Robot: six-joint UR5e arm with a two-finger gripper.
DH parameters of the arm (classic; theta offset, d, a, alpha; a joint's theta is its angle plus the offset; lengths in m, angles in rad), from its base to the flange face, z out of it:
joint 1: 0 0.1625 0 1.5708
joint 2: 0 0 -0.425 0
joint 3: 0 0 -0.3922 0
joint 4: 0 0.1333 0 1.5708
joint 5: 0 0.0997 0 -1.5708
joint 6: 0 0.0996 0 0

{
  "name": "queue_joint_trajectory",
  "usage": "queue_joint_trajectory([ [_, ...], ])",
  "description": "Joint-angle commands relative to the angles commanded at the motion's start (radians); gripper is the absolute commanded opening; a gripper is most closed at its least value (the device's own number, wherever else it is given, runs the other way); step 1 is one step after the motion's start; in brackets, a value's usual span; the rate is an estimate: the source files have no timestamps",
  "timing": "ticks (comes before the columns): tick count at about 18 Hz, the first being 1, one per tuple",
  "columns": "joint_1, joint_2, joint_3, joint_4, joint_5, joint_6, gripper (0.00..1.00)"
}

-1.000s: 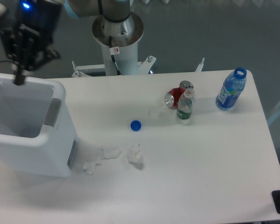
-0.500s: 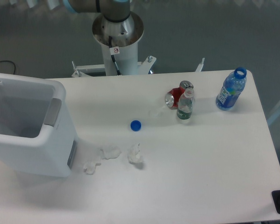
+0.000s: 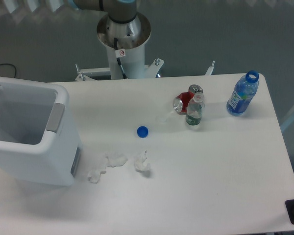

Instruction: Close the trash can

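Trash can [image 3: 32,134] sits at the table's [image 3: 220,181] left edge, top open so we see into its hollow interior, grey latch strip on its right wall. Gripper is outside the view, so we cannot tell its opening; only the arm's base column [image 3: 123,36] shows beyond the far edge. Blue cap [image 3: 142,131] lies mid-table, blue bottle [image 3: 243,94] near the far right corner.

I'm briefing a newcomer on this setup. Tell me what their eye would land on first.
The big white trash can at the table's left edge, its top open. Next, the blue bottle standing capped at the far right, and the loose blue cap near mid-table above crumpled tissues.
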Motion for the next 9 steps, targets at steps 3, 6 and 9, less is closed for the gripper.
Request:
queue_joint_trajectory([
  [3, -0.045, -0.009, 0.0, -0.029, 0.097, -0.002, 0.0],
  [6, -0.063, -0.009, 0.0, -0.068, 0.169, -0.008, 0.0],
  [9, -0.065, -0.009, 0.003, -0.072, 0.209, -0.011, 0.0],
])
